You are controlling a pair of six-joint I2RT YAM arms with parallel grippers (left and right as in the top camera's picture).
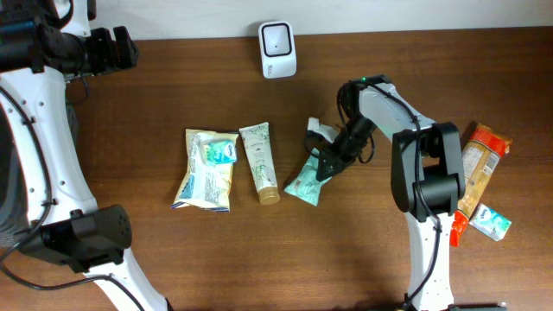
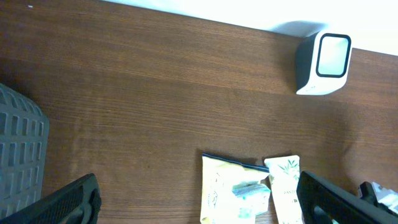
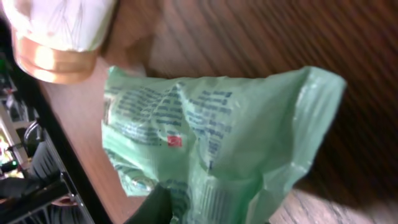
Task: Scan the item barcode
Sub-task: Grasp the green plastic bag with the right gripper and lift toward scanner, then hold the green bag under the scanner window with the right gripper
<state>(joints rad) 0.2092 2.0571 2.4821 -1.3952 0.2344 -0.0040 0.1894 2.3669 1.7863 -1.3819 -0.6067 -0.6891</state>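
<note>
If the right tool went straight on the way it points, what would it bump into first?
The green pouch. It fills the wrist view of the right tool, right up close, so nothing stands between. Past it is the wooden table, though depth there is hard to judge.

Overhead straight down on the worktop (image 1: pixel 259 255), left wrist sharing its far scanner (image 2: pixel 323 63), right wrist close on green packet (image 3: pixel 217 124)
</note>
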